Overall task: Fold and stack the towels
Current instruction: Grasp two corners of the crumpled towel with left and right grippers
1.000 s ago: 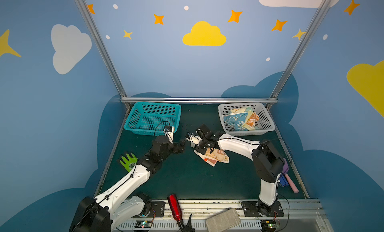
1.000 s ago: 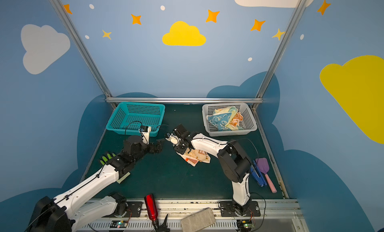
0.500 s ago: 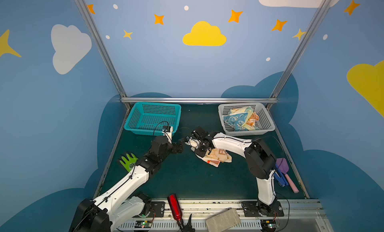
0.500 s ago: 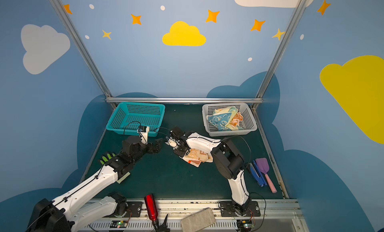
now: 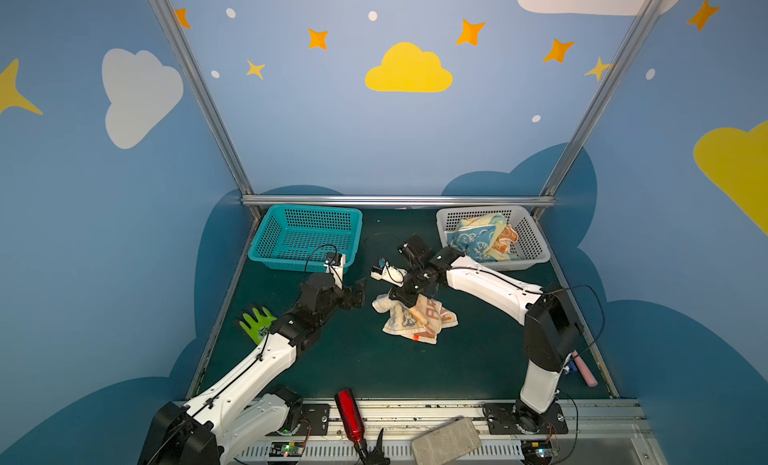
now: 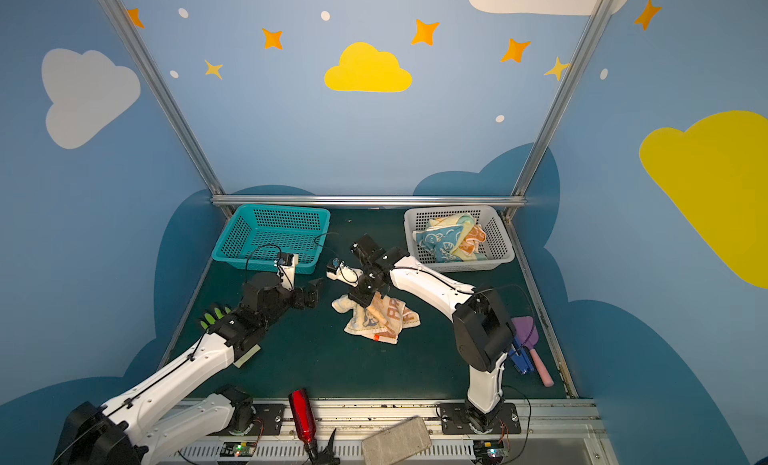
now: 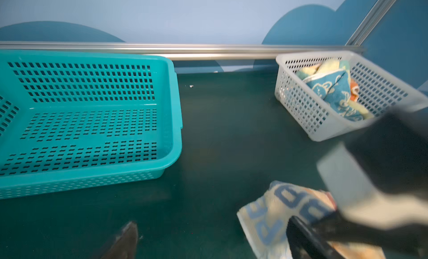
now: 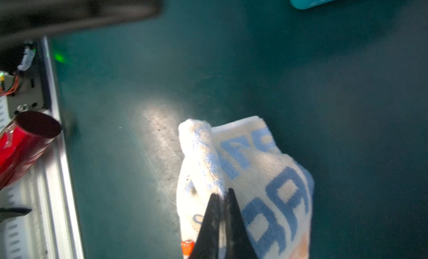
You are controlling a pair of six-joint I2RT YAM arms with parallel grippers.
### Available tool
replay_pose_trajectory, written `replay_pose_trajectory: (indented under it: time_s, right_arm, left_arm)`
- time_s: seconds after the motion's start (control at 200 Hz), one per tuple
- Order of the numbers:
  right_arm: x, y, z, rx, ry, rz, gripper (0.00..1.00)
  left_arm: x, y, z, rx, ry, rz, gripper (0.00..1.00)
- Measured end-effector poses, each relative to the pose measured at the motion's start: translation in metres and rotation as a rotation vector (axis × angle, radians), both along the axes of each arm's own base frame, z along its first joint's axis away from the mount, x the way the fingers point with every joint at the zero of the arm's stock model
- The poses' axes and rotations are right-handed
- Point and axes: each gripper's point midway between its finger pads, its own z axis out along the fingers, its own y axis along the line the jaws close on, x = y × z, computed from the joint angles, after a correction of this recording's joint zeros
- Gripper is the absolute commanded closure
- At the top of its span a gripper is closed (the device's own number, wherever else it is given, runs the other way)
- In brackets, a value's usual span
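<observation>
- One teal basket (image 5: 266, 239) is seen at the back left of the table (image 5: 374, 371).
- The left claw (image 5: 358, 293) is held wide open, near the towel but apart from it.
- One cream towel (image 5: 419, 322), rumpled and lettered in blue and orange, is lying mid-table.
- A raised fold of it is pinched by the closed right claw (image 8: 222, 193).
- One white basket (image 5: 535, 243) sits at the back right, with three crumpled towels counted in it: blue towel (image 5: 473, 241), yellow towel (image 5: 484, 222), orange towel (image 5: 507, 239).

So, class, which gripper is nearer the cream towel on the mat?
Right. The right gripper is shut on a fold of the cream towel; the left gripper is open beside it, without touching.
</observation>
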Motion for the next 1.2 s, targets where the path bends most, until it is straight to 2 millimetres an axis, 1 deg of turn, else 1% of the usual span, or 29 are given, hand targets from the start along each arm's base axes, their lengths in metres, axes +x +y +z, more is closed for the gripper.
replay_pose_trajectory:
  time_s: [0.07, 0.155, 0.21, 0.29, 0.396, 0.466, 0.581, 0.661, 0.736, 0.781, 0.876, 1.036, 1.106, 1.202]
  right_arm:
    - [0.026, -0.007, -0.004, -0.004, -0.001, -0.052, 1.0]
    - [0.051, -0.017, -0.011, -0.016, 0.002, -0.105, 1.0]
    - [0.066, -0.025, -0.016, -0.026, 0.005, -0.137, 0.97]
    - [0.083, -0.033, -0.022, -0.038, 0.007, -0.172, 0.94]
    - [0.1, -0.041, -0.026, -0.045, 0.009, -0.212, 0.9]
    - [0.11, -0.048, -0.027, -0.044, 0.01, -0.238, 0.87]
    - [0.119, -0.057, -0.029, -0.042, 0.017, -0.269, 0.86]
    - [0.123, -0.063, -0.029, -0.035, 0.025, -0.285, 0.86]
    - [0.126, -0.065, -0.028, -0.021, 0.031, -0.294, 0.86]
    - [0.127, -0.066, -0.027, -0.014, 0.035, -0.298, 0.86]
    - [0.13, -0.068, -0.026, 0.0, 0.037, -0.305, 0.85]
    - [0.131, -0.065, -0.024, 0.017, 0.037, -0.3, 0.86]
    - [0.132, -0.065, -0.023, 0.023, 0.034, -0.299, 0.86]
    - [0.132, -0.063, -0.022, 0.03, 0.034, -0.297, 0.86]
  left_arm:
    - [-0.001, -0.002, -0.01, 0.026, 0.033, -0.019, 0.0]
    - [-0.002, -0.006, -0.016, 0.049, 0.056, -0.051, 0.0]
    - [-0.003, -0.011, -0.02, 0.064, 0.066, -0.083, 0.0]
    - [-0.007, -0.02, -0.027, 0.096, 0.079, -0.141, 0.0]
    - [-0.013, -0.038, -0.041, 0.167, 0.097, -0.24, 0.0]
    - [-0.018, -0.051, -0.052, 0.235, 0.105, -0.316, 0.03]
    - [-0.026, -0.072, -0.073, 0.371, 0.11, -0.454, 0.03]
    - [-0.03, -0.081, -0.085, 0.452, 0.102, -0.535, 0.04]
    - [-0.032, -0.086, -0.094, 0.525, 0.084, -0.605, 0.08]
    - [-0.032, -0.088, -0.098, 0.562, 0.071, -0.64, 0.14]
    - [-0.031, -0.09, -0.102, 0.638, 0.032, -0.701, 0.14]
    - [-0.023, -0.095, -0.105, 0.739, -0.054, -0.773, 0.15]
    - [-0.018, -0.099, -0.104, 0.768, -0.114, -0.791, 0.18]
    - [-0.012, -0.103, -0.106, 0.804, -0.176, -0.804, 0.2]
